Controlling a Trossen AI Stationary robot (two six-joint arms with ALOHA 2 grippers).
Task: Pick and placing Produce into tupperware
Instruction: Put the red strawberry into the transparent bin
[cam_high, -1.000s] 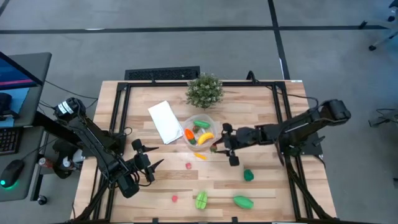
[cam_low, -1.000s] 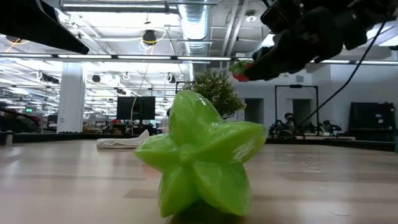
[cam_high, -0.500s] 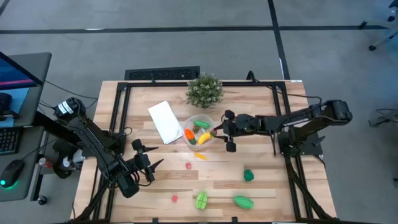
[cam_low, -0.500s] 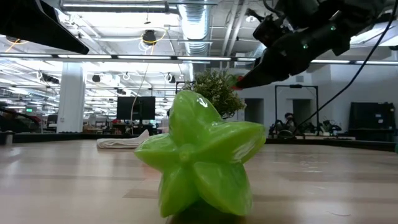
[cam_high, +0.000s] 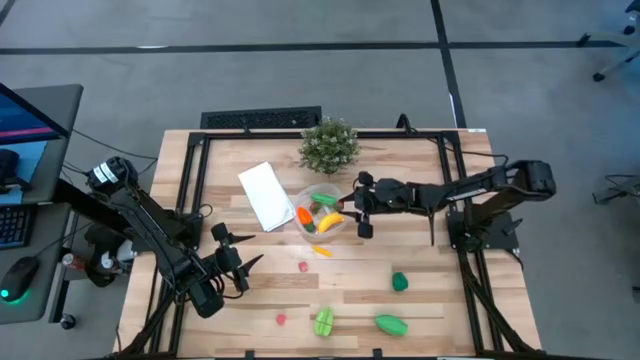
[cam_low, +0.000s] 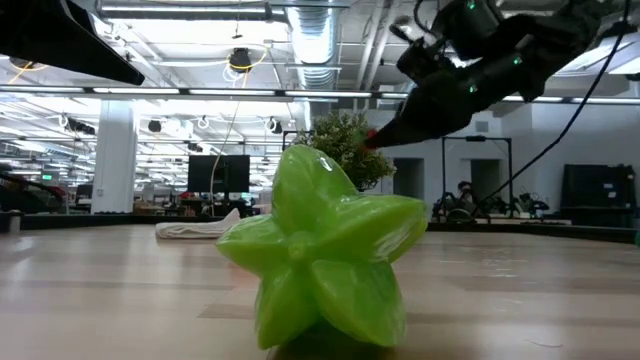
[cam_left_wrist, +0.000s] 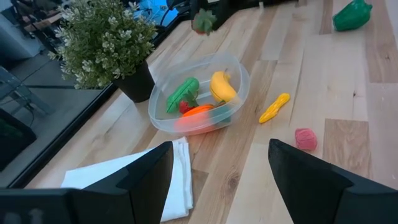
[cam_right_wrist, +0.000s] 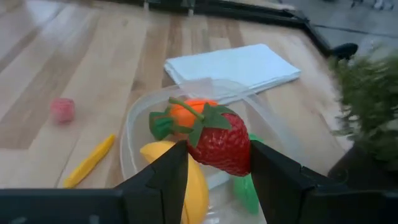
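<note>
Wooden table (cam_high: 420, 300) carried the clear round tupperware (cam_high: 320, 212) at centre frame, holding a banana, carrot and green pieces. Right gripper (cam_right_wrist: 213, 163) clamped a red, green-leafed strawberry (cam_right_wrist: 217, 140) above its rim; left gripper (cam_high: 232, 262) waited open at lower left, with small red and yellow pieces between.

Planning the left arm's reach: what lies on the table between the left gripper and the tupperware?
High view: only a small red piece and a yellow piece lie between left gripper and tupperware; otherwise bare wood.

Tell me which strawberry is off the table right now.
The strawberry clamped in the right end effector above the tupperware; the other small red pieces lie on the wood.
</note>
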